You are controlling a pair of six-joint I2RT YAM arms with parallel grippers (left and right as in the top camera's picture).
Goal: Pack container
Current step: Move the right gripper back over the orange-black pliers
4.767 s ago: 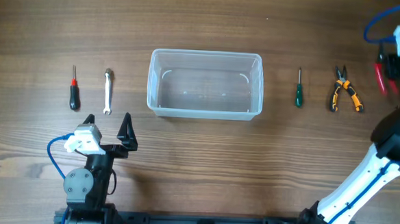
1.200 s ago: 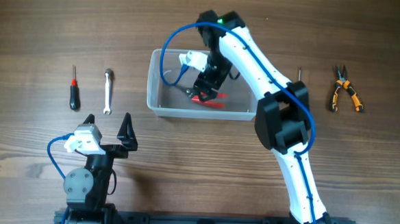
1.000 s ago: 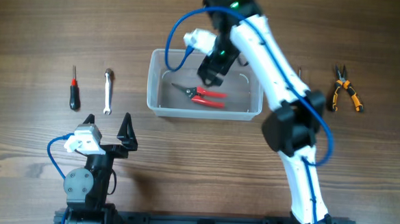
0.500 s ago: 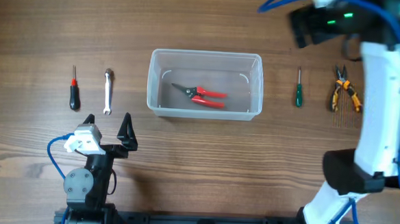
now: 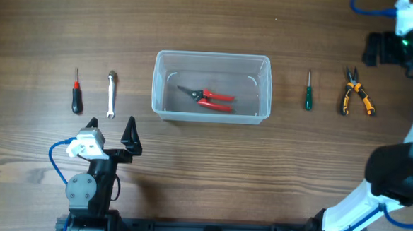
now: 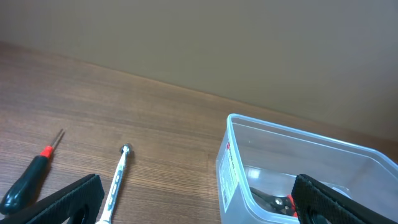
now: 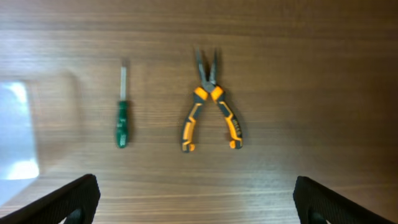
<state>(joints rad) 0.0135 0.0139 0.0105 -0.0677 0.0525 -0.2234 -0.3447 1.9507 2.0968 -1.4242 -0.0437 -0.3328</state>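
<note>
The clear container [image 5: 213,58] stands mid-table, and red-handled cutters [image 5: 209,98] lie inside it. My right gripper [image 5: 390,51] hovers open at the far right edge, high over the orange-and-black pliers [image 5: 355,93]. In the right wrist view the pliers [image 7: 210,115] and a green screwdriver [image 7: 122,121] lie on the wood ahead of the empty right gripper [image 7: 199,205]. My left gripper [image 5: 111,140] rests open near the front left. In its wrist view, the left gripper [image 6: 199,202] is empty, with the container [image 6: 231,163] ahead on the right.
Left of the container lie a red-and-black screwdriver [image 5: 76,93] and a silver wrench [image 5: 111,94]; both show in the left wrist view, screwdriver [image 6: 28,183] and wrench [image 6: 118,177]. The green screwdriver [image 5: 308,92] lies between the container and the pliers.
My right arm has swung from over the container to the far right, above the orange pliers. The red cutters stay in the container. The left arm has not moved.
</note>
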